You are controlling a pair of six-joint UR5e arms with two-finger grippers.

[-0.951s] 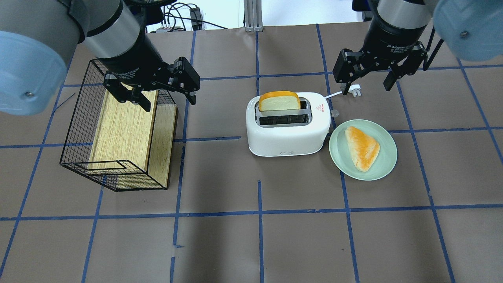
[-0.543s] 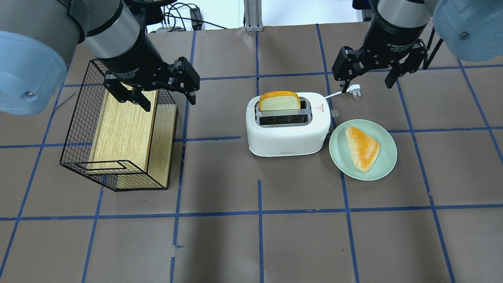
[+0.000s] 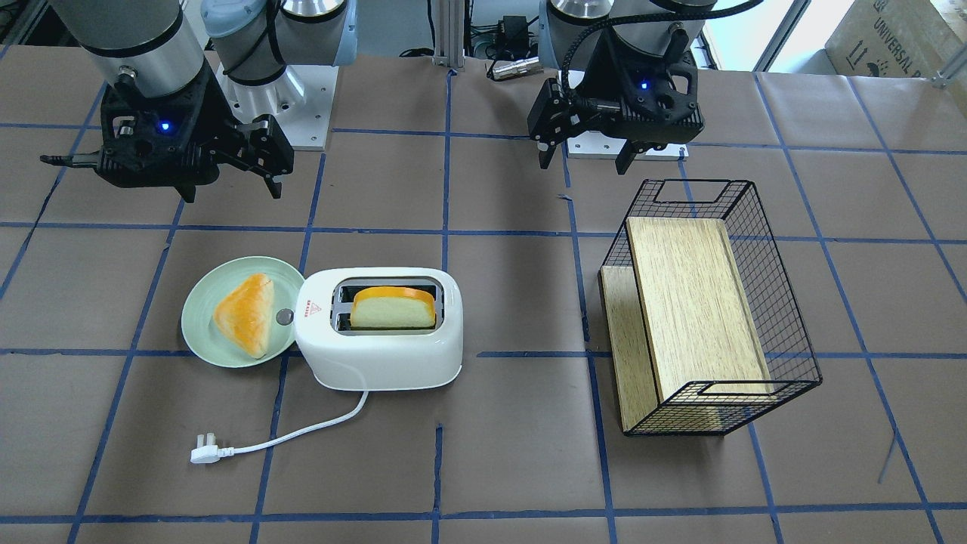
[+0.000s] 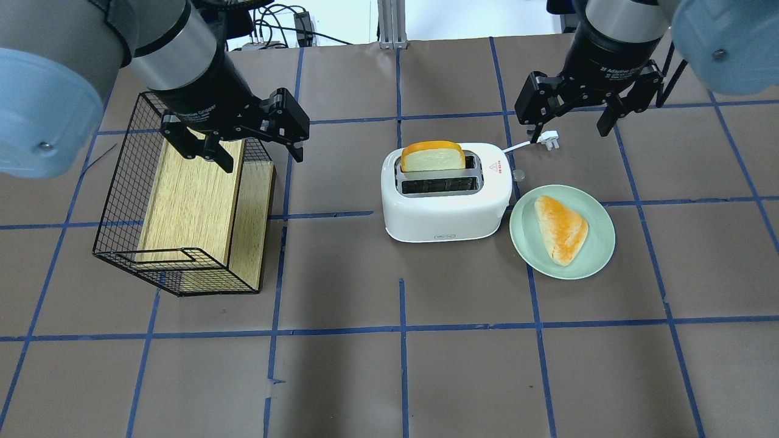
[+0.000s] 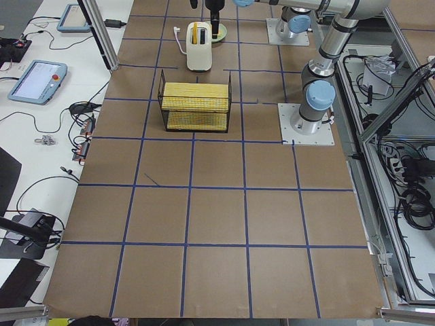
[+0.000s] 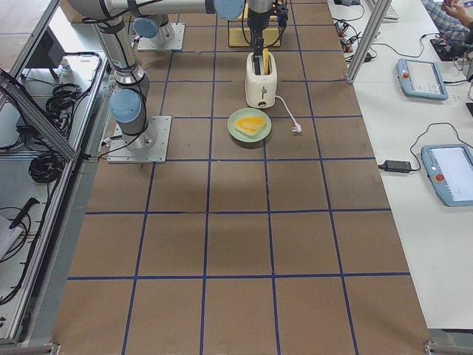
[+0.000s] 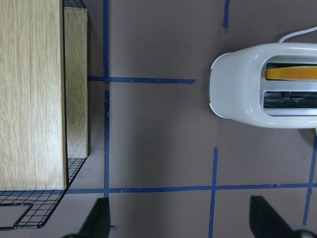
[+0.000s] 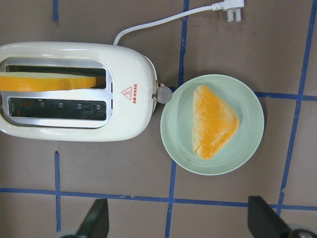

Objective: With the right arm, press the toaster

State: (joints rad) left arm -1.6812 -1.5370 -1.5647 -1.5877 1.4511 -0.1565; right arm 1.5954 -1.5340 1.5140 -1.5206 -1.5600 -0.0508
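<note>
The toaster (image 4: 446,194) stands mid-table, just left of the plate (image 4: 599,258). The right gripper (image 4: 569,131) and left gripper (image 4: 261,159) hang well apart from it, fingers wide. The right wrist view resolves the knob (image 8: 164,92); the side views do not.

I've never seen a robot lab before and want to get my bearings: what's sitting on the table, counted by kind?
Toaster: 1
Bread slice in the toaster's slot: 1
Triangular bun: 1
Pale green plate: 1
Black wire basket, holding wood panels: 1
Total: 5
</note>
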